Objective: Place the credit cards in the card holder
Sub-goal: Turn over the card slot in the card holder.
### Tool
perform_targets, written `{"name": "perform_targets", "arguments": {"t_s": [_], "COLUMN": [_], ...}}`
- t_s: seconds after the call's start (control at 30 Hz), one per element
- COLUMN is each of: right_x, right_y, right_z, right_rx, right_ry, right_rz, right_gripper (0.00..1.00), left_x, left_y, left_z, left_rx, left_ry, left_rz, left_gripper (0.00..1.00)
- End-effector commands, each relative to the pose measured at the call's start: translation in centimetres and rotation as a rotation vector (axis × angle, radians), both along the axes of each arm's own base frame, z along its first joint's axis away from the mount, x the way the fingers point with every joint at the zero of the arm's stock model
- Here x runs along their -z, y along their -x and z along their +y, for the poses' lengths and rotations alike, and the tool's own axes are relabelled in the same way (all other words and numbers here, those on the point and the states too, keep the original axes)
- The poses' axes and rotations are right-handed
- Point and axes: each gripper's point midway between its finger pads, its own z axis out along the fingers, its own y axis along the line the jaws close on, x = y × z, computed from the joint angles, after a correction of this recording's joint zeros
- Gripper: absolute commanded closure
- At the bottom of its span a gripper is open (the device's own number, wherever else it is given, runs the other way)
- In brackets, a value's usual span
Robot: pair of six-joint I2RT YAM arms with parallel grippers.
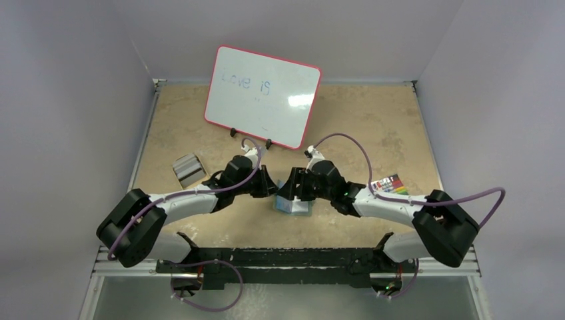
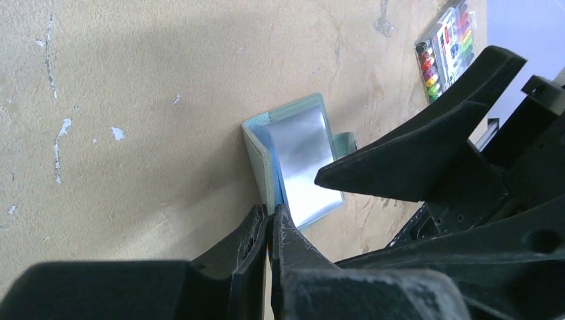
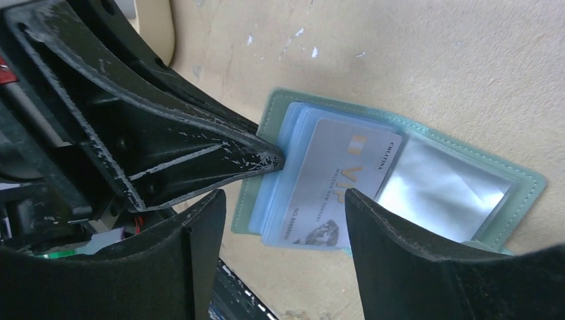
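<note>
One lettered credit card (image 3: 340, 180), right wrist view only.

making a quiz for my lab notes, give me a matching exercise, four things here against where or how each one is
1 left gripper
2 right gripper
3 VIP card
4 silver ribbed case

a open, jaws wide apart
b alone on the left side of the table
c shut on the edge of the card holder
d lying on the open card holder

Pairs: 1-c, 2-a, 3-d, 4-b
</note>
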Motion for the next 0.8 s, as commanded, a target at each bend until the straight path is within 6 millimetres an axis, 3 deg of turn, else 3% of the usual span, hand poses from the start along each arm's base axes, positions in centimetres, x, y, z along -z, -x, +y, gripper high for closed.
{"name": "perform_targets", "arguments": {"t_s": [0.0, 0.2, 0.43, 0.77], "right_x": [-0.2, 0.6, 1.3, 1.6], "right_y": [-0.6, -0.8, -0.9, -1.3], "right_z": [0.8, 0.7, 0.7, -0.8], "right_rx": [0.015, 0.025, 0.025, 0.077], "right_ry": [0.006, 0.046, 0.065, 0.150], "right_rz": [0.007, 0.013, 0.025, 0.016], "right_gripper": [0.31, 0.42, 0.42, 0.55], "left_x": [-3.0, -2.8, -3.0, -3.0], "left_y": [-1.3, -1.3, -1.3, -1.3], "left_z": [-1.1, -1.0, -1.1, -1.0], "left_rx": [-0.004, 0.003, 0.004, 0.003], "left_ry": [0.044, 0.032, 0.033, 0.024], "left_rz": [-0.081, -0.077, -0.079, -0.078], "left_gripper": [1.00, 1.00, 1.00, 1.00]}}
